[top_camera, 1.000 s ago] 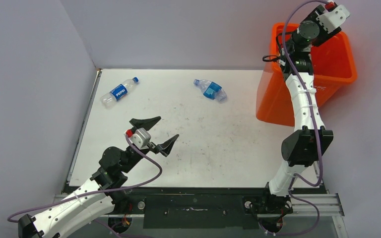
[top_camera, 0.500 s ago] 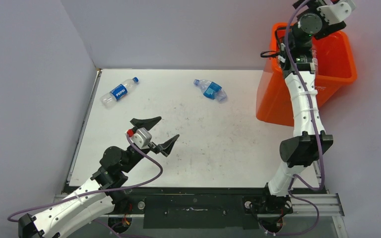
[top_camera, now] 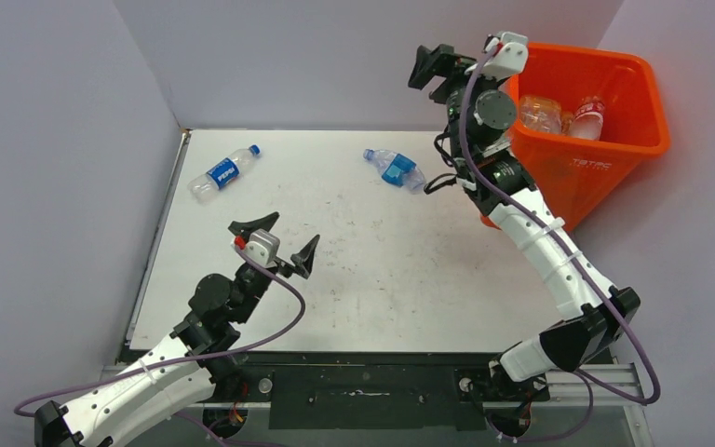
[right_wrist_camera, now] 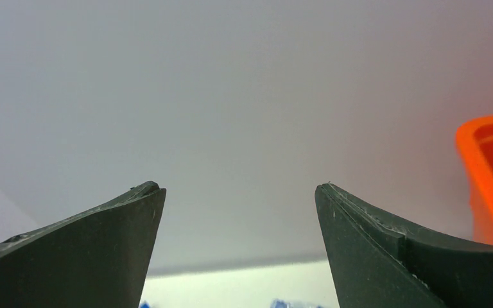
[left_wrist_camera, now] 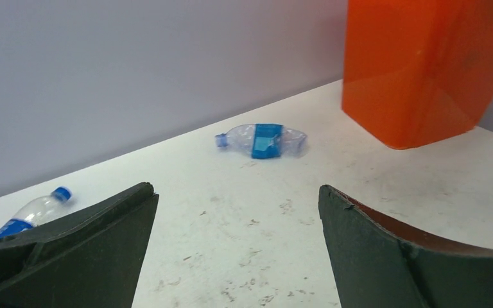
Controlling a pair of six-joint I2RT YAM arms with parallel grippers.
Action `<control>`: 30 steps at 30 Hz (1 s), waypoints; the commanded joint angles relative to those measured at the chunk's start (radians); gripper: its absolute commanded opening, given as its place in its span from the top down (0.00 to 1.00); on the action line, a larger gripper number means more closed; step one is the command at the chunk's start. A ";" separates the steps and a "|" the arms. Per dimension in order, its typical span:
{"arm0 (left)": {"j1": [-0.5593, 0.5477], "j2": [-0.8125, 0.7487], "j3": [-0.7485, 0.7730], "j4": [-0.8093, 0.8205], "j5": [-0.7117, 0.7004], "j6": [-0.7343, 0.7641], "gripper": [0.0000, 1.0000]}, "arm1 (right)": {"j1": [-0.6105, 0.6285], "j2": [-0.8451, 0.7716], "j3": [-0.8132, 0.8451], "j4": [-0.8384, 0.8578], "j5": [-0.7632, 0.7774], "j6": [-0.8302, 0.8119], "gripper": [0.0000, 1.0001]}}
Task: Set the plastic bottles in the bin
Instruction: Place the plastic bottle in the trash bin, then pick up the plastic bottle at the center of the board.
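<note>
Right gripper [right_wrist_camera: 237, 192], wide open and empty, hangs high beside the bin [top_camera: 605, 172], seemingly to clear its rim; left gripper [top_camera: 289, 233] gapes empty facing two plastic bottles [top_camera: 396, 169] on the table [top_camera: 382, 279]

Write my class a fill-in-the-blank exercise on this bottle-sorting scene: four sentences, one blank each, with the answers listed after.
1. The Pepsi bottle and the crushed bottle both have ___ caps.
2. Both lie on the white ___, outside the bin.
3. The bin is coloured ___.
4. The left gripper and the right gripper both stand ___, holding nothing.
Answers: blue; table; orange; open.
</note>
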 commanded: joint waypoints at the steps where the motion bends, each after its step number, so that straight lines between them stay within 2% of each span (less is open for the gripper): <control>1: -0.003 -0.012 0.035 -0.004 -0.228 0.048 0.04 | -0.002 0.011 -0.156 -0.080 -0.197 0.088 0.10; 6: -0.003 -0.018 0.029 0.004 -0.242 0.067 0.04 | -0.088 0.137 -0.246 -0.141 -0.407 0.190 0.10; 17: -0.002 -0.019 0.031 -0.001 -0.236 0.071 0.04 | -0.230 0.382 -0.365 -0.005 -0.430 0.287 0.10; 22: -0.003 -0.008 0.035 -0.008 -0.220 0.069 0.04 | -0.259 0.497 -0.348 0.088 -0.510 0.338 0.10; 30: -0.003 -0.004 0.032 -0.005 -0.215 0.079 0.04 | -0.275 0.639 -0.275 0.109 -0.566 0.355 0.10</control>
